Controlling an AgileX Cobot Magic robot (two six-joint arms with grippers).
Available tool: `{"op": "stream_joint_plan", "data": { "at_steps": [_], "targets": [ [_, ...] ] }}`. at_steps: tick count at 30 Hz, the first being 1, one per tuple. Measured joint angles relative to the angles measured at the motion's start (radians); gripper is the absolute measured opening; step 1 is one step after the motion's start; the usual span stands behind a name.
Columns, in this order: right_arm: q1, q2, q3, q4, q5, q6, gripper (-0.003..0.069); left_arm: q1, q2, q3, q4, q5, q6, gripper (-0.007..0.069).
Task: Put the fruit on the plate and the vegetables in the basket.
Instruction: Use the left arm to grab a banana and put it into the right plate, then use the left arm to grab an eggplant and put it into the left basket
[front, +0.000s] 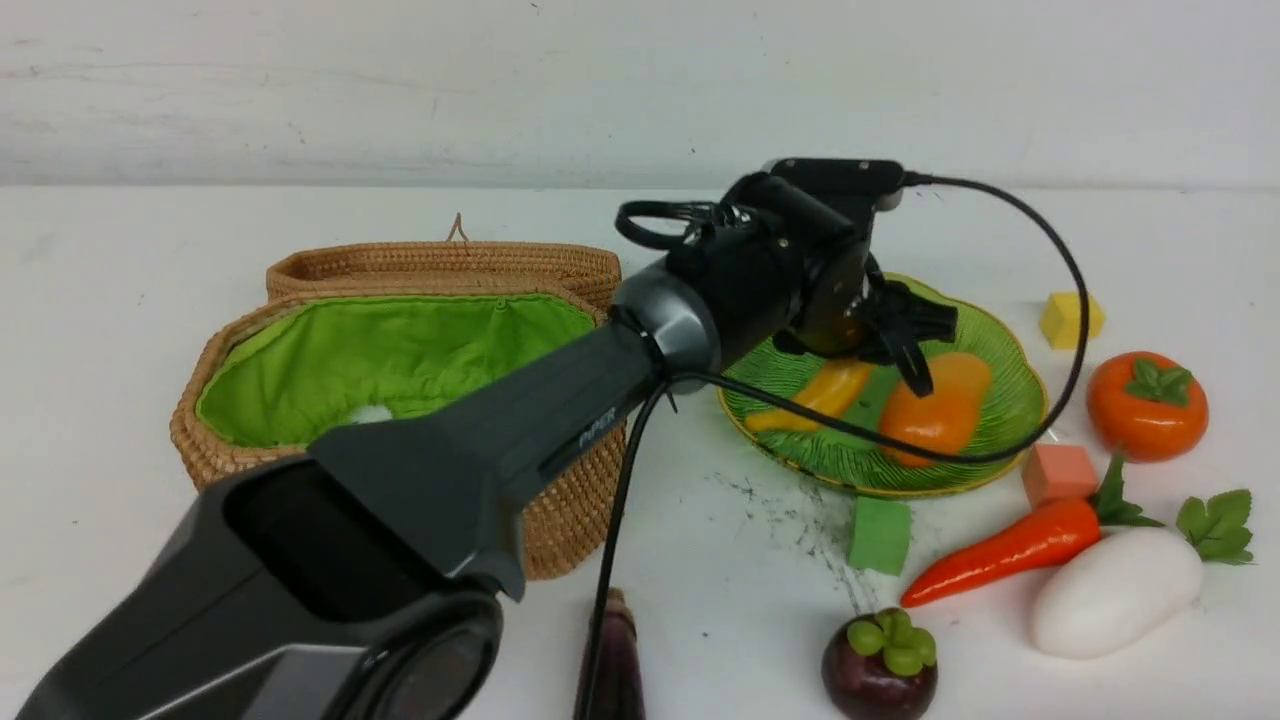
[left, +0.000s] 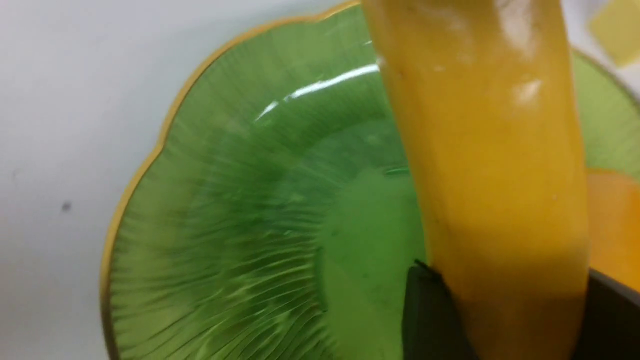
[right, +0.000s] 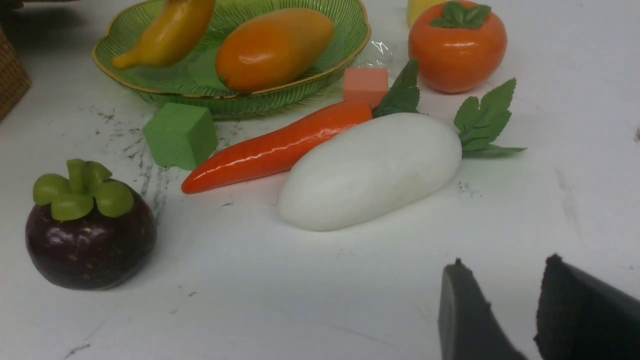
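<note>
While the left tool clasps the banana over the plate, the right tool gapes empty.

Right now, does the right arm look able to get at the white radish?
Probably yes. The right gripper stands open, with only bare table between it and the radish; the carrot lies along the radish's far side, out of the way.

Green cube front-centre on white table, dark scuffs just left of it. Pink cube to right, slightly farther back. Yellow cube farthest back, well apart. White wall behind.
</note>
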Motion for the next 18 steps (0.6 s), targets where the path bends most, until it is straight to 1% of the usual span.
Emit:
{"op": "stream_joint_plan", "data": {
  "at_steps": [4,8,10,13,14,18],
  "targets": [
    [0.000,0.000,0.000,0.000,0.000,0.000,0.0243,0.000,0.000,-0.003,-0.001,0.002,-0.017,0.0547],
    [0.000,0.000,0.000,0.000,0.000,0.000,0.0243,0.000,-0.014,-0.003,-0.018,0.044,-0.009,0.0640],
    [0.000,0.000,0.000,0.000,0.000,0.000,0.0243,0.000,-0.038,-0.003,-0.032,0.097,0.009,0.0652],
    [0.000,0.000,0.000,0.000,0.000,0.000,0.0243,0.002,-0.120,-0.003,-0.072,0.204,0.069,0.0641],
    [0.000,0.000,0.000,0.000,0.000,0.000,0.0243,0.002,-0.127,-0.003,-0.076,0.221,0.073,0.0640],
    [0.000,0.000,0.000,0.000,0.000,0.000,0.0243,0.036,-0.303,-0.001,-0.217,0.447,0.200,0.0580]
  ]
}}
